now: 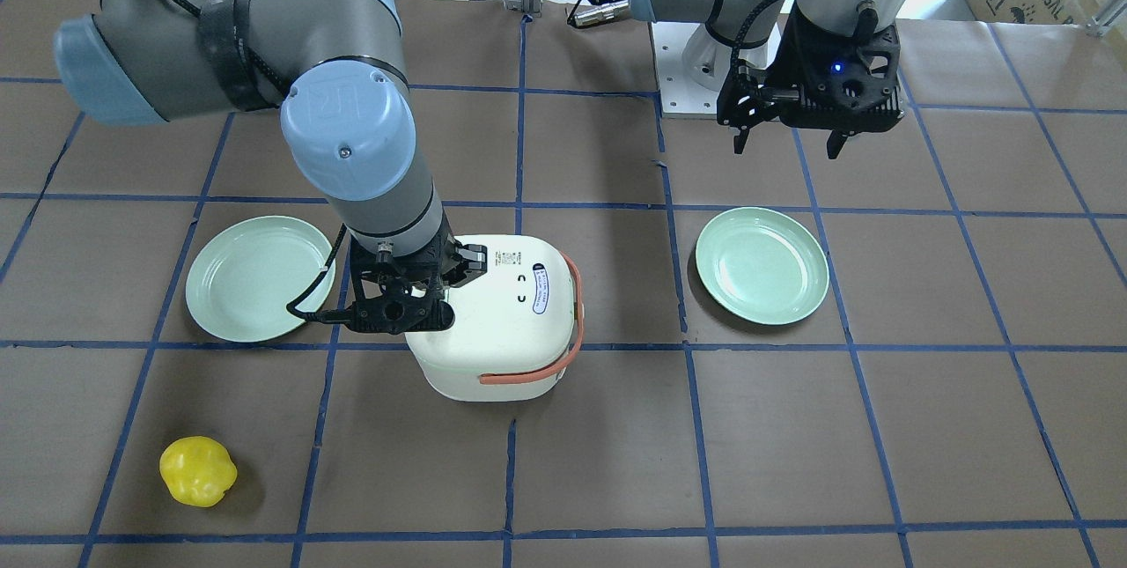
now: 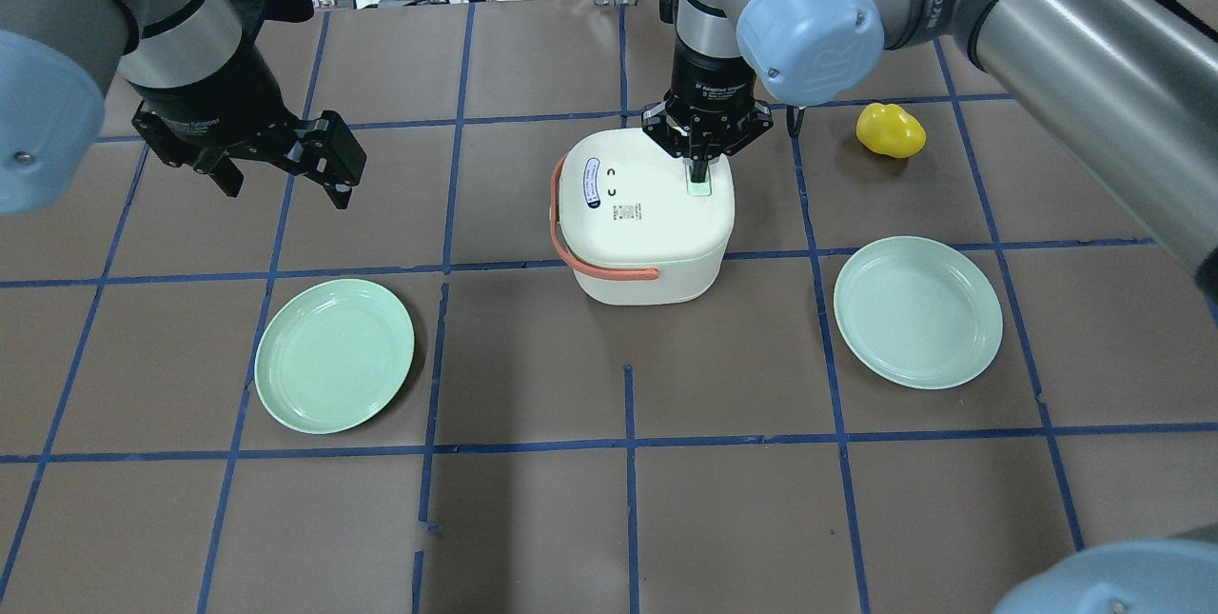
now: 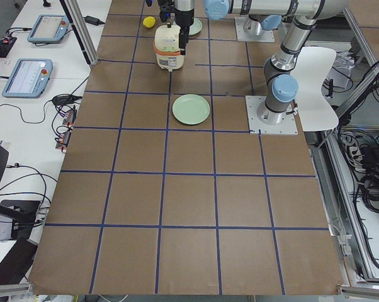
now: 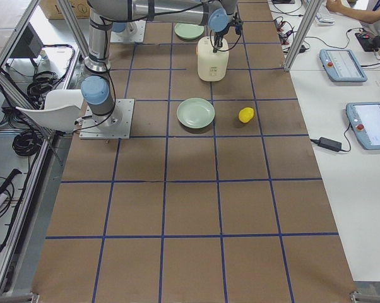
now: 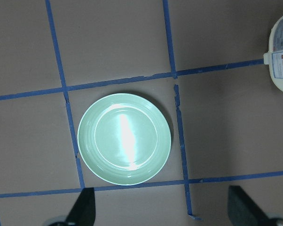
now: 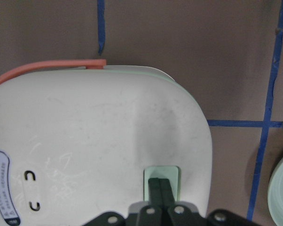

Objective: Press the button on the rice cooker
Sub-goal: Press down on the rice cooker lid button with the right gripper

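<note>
Button (image 6: 162, 171): pale green, we find it on the white rice cooker (image 2: 642, 214) lid, mid-table.
Right gripper (image 6: 160, 182): fingers pressed together, tips on the button.
Left gripper (image 2: 284, 184): fingers spread, empty, near a green plate (image 2: 335, 355).
Farther out: second plate (image 2: 918, 312), yellow pepper (image 2: 890, 129).

green plate (image 2: 334, 355) | second green plate (image 2: 918, 311) | yellow pepper (image 2: 890, 129) (well apart from both)

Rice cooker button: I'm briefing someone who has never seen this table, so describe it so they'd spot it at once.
Find the white rice cooker with the salmon handle at the centre of the table. On its lid, opposite the oval label, is the button: the only pale green rectangle there, under the shut right gripper.
</note>
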Tool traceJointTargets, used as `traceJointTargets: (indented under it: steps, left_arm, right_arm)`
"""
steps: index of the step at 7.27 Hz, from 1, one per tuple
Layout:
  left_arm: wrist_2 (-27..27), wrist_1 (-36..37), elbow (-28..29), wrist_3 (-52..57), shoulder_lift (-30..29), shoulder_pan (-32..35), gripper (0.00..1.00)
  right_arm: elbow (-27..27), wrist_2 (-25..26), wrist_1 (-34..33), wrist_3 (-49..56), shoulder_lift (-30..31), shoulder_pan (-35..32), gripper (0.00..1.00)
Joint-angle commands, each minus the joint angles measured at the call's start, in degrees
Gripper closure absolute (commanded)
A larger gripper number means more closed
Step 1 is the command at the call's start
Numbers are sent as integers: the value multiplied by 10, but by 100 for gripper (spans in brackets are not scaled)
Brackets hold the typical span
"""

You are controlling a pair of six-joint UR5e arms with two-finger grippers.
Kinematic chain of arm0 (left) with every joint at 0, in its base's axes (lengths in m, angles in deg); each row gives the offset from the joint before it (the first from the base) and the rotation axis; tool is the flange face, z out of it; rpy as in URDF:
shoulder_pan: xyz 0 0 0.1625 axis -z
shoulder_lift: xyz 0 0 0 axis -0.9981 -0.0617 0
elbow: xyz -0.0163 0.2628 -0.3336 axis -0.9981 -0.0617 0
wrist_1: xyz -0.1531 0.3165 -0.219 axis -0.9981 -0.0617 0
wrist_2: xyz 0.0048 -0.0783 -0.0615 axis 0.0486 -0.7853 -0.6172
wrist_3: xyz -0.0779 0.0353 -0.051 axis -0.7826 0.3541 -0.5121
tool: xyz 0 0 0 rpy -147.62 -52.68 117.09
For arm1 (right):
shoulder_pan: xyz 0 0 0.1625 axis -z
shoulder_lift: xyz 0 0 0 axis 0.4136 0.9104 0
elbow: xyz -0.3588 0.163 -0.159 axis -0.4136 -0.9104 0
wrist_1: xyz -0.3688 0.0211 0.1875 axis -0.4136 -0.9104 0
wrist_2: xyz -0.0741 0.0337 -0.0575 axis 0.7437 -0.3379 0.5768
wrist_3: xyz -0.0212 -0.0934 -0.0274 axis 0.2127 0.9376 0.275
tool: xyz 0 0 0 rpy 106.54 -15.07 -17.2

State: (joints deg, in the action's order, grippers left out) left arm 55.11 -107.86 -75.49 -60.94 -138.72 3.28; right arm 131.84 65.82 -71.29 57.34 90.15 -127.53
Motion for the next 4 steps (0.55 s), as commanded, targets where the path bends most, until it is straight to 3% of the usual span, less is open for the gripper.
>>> traceJointTargets:
  steps: [1,4]
  left_arm:
    - [0,0,0,0,0,0,0]
    - [0,0,0,0,0,0,0]
  right_arm:
    - [3,1,-2,0,-2,0,95]
    - [-13,4,5,1,2,1,94]
